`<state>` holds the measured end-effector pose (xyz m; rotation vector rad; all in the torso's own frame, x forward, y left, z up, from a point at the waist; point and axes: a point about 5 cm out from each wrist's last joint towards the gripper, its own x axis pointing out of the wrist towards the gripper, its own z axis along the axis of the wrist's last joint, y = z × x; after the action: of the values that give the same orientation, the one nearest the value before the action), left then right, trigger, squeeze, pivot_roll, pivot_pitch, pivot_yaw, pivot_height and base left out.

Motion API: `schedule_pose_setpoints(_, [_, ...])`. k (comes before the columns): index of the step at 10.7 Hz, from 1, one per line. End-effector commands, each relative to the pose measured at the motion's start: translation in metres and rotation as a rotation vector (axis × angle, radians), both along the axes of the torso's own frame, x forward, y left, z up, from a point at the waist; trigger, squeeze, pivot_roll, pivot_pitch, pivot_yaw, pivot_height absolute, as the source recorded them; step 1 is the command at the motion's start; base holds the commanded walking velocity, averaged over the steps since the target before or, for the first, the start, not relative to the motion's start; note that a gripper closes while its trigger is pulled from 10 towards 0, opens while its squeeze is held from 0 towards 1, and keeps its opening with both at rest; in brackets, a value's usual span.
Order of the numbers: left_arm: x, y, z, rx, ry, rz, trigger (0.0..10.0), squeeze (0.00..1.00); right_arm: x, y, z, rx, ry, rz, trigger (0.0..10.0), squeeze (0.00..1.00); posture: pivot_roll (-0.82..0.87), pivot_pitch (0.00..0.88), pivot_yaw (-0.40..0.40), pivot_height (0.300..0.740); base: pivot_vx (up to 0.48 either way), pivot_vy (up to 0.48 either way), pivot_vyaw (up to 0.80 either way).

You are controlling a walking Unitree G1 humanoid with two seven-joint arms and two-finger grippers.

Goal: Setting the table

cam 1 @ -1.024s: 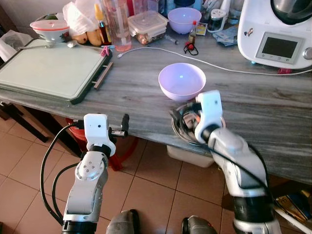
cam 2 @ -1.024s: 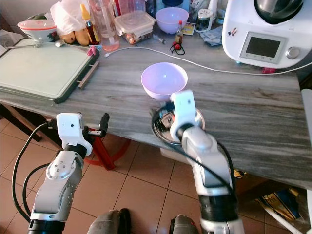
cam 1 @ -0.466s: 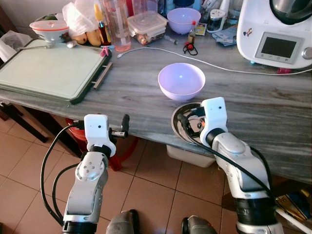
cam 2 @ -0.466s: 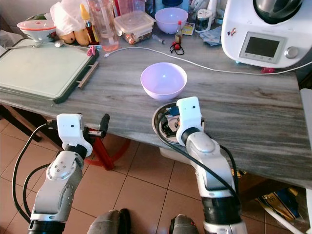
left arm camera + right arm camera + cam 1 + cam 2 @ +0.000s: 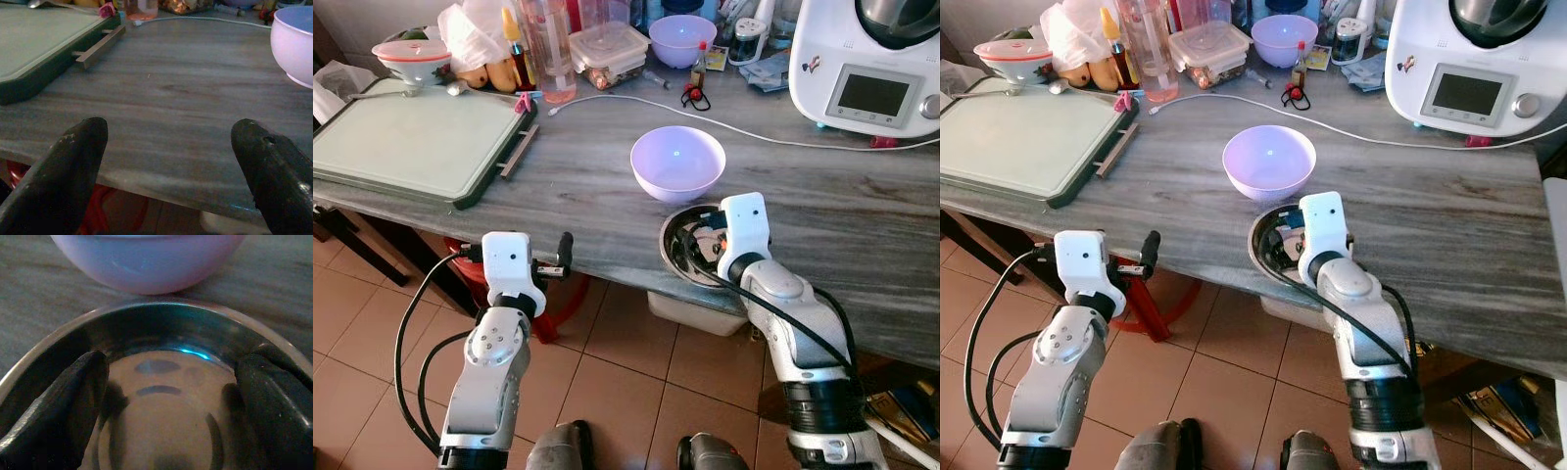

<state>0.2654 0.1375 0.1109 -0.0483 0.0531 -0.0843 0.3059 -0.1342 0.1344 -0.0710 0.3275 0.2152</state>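
A steel bowl [image 5: 672, 251] sits at the front edge of the grey wooden table [image 5: 587, 196]. My right gripper [image 5: 170, 369] reaches down into it, open, with both black fingers [image 5: 73, 396] spread near the inner wall. Just behind the steel bowl stands an empty lilac bowl [image 5: 677, 162], which the right wrist view also catches as the lilac bowl [image 5: 146, 259] close beyond the steel rim [image 5: 161, 306]. My left gripper [image 5: 168, 134] hangs open and holds nothing, level with the table's front edge [image 5: 558, 262], left of both bowls.
A green-edged board [image 5: 411, 137] lies at the table's left. At the back stand bottles, a food box [image 5: 607, 49], another lilac bowl [image 5: 682, 37] and a white kitchen machine [image 5: 871, 69]. A white cable [image 5: 744, 132] crosses the table. A red stool [image 5: 548, 304] sits below.
My right wrist has sunk lower and shifted slightly right, bringing the fingers deeper into the steel bowl. The left arm and both bowls have stayed put.
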Motion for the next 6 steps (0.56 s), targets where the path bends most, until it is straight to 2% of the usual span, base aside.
schedule_pose_setpoints(1, [-0.003, 0.002, 0.0, 0.004, 0.0, 0.008, 10.0, 0.0, 0.002, 0.0, 0.003, 0.013, -0.016, -0.007, 10.0, 0.85, -0.01, 0.154, 0.06, 0.74, 0.0, 0.0, 0.0])
schedule_pose_setpoints(3, [-0.003, 0.002, 0.0, 0.004, 0.001, 0.007, 10.0, 0.0, 0.001, 0.001, 0.007, 0.031, -0.033, -0.001, 10.0, 0.83, -0.02, 0.156, 0.062, 0.74, 0.0, 0.0, 0.0])
schedule_pose_setpoints(5, [-0.005, 0.002, 0.0, 0.0, 0.002, 0.006, 10.0, 0.0, -0.008, 0.007, 0.017, 0.089, -0.083, 0.031, 10.0, 0.82, -0.02, 0.156, 0.063, 0.74, 0.0, 0.0, 0.0])
schedule_pose_setpoints(6, [-0.005, 0.003, 0.0, 0.003, 0.006, 0.012, 10.0, 0.0, -0.014, 0.006, 0.021, 0.118, -0.104, 0.032, 10.0, 0.76, -0.02, 0.158, 0.062, 0.74, 0.0, 0.0, 0.0])
